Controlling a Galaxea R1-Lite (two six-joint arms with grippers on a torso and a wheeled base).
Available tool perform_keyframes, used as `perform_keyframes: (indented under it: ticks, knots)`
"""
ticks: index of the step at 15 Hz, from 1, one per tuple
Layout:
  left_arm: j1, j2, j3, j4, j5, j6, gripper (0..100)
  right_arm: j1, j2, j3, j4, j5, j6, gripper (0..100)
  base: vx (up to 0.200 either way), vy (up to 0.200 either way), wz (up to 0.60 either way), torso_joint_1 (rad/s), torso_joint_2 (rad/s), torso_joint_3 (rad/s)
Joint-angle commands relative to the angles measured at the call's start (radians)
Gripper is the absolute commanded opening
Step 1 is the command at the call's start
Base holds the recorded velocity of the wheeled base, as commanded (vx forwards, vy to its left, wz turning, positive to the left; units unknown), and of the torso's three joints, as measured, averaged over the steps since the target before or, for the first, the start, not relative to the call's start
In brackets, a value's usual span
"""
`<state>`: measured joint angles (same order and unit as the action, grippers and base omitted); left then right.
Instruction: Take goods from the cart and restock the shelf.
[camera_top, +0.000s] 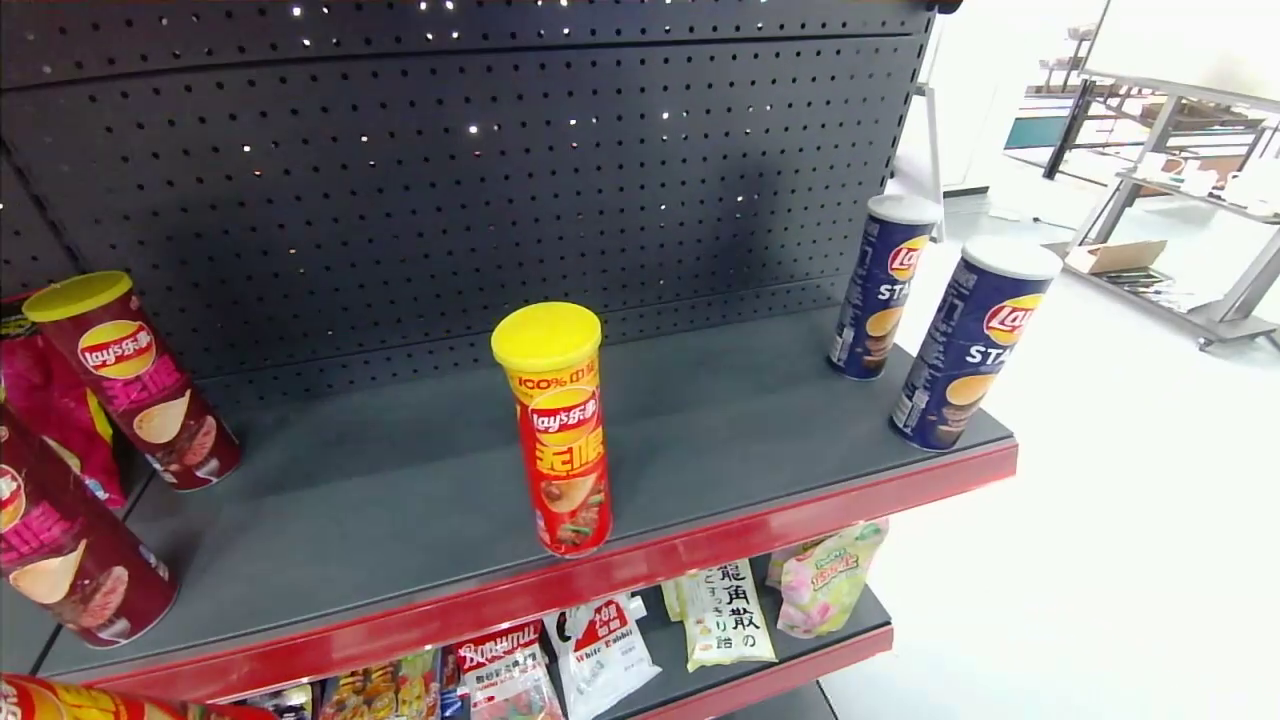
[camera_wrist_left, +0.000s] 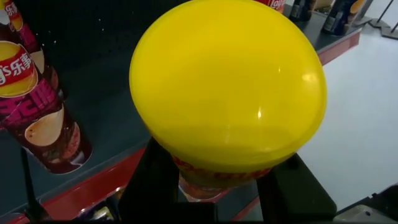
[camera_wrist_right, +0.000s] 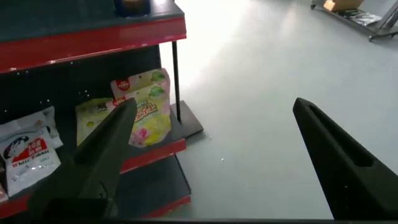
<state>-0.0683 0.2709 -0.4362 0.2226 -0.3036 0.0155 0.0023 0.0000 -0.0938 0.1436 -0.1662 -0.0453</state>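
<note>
Red can (camera_top: 558, 430) (yellow lid), grey shelf (camera_top: 400, 480)

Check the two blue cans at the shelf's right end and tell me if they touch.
Apart. The head view shows a strip of grey shelf between the back blue can and the front blue can.

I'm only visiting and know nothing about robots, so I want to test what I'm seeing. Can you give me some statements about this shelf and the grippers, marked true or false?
1. The left gripper holds a yellow-lidded can. True.
2. The right gripper is clamped on a bag. False: it is open, with nothing between its fingers.
3. Two blue cans stand at the right end of the shelf. True.
4. The red can mid-shelf lies on its side. False: it stands upright near the front edge.
5. The lower shelf is bare. False: snack bags sit there.
</note>
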Motion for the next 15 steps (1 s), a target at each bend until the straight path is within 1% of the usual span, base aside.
perform_keyframes:
  ticks: [1,2,3,4,5,6,8,11,12,13,15]
  knots:
    - [-0.001,0.013,0.004,0.0,0.0,0.0,0,0.001,0.0,0.031,-0.059,0.027,-0.001,100,0.0,0.0,0.0,0.0,0.0,0.0]
    - [-0.001,0.014,0.008,0.001,0.0,0.0,0,0.001,0.0,0.055,-0.11,0.079,0.001,100,0.0,0.0,0.0,0.0,0.0,0.0]
    - [-0.001,0.014,0.008,0.001,0.0,0.0,0,0.001,0.0,0.055,-0.11,0.079,0.001,100,0.0,0.0,0.0,0.0,0.0,0.0]
    - [-0.004,0.019,0.019,0.001,-0.012,-0.002,0,0.001,0.0,0.069,-0.145,0.152,-0.002,100,0.0,0.0,0.0,0.0,0.0,0.0]
    - [-0.004,0.019,0.027,0.001,-0.037,-0.002,0,0.001,0.0,0.072,-0.15,0.182,0.002,100,0.0,0.0,0.0,0.0,0.0,0.0]
    - [-0.004,0.018,0.027,0.0,-0.046,-0.002,0,0.001,0.0,0.072,-0.148,0.194,0.009,100,0.0,0.0,0.0,0.0,0.0,0.0]
    - [-0.005,0.013,0.036,0.001,-0.06,-0.003,0,0.001,0.0,0.094,-0.142,0.201,0.021,100,0.0,0.0,0.0,0.0,0.0,0.0]
    - [-0.004,0.013,0.045,-0.005,-0.066,-0.006,0,0.001,0.0,0.094,-0.142,0.177,0.03,100,0.0,0.0,0.0,0.0,0.0,0.0]
    - [-0.004,0.019,0.042,-0.006,-0.078,-0.006,0,0.001,0.0,0.094,-0.142,0.177,0.032,100,0.0,0.0,0.0,0.0,0.0,0.0]
    - [-0.004,0.024,0.039,-0.006,-0.103,-0.006,0,0.001,0.0,0.094,-0.142,0.177,0.032,100,0.0,0.0,0.0,0.0,0.0,0.0]
    - [-0.004,0.018,0.047,-0.005,-0.114,-0.006,0,0.001,0.0,0.094,-0.142,0.177,0.032,100,0.0,0.0,0.0,0.0,0.0,0.0]
